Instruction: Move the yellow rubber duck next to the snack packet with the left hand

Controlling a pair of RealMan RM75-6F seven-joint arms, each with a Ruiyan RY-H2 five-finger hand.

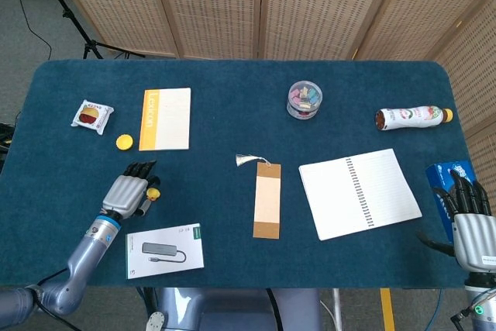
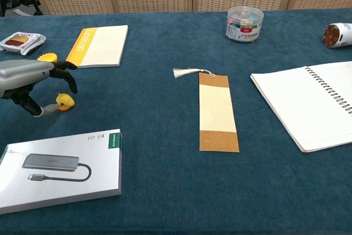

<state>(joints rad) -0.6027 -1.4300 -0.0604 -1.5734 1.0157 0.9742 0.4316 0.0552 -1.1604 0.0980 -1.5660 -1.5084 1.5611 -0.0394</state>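
A dark blue cloth-covered table point(image 1: 232, 114) fills the middle; behind it stand tan perforated folding screens point(image 1: 256, 5); left of the table, grey floor point(image 1: 19, 29) with a black cable point(image 1: 27, 17).
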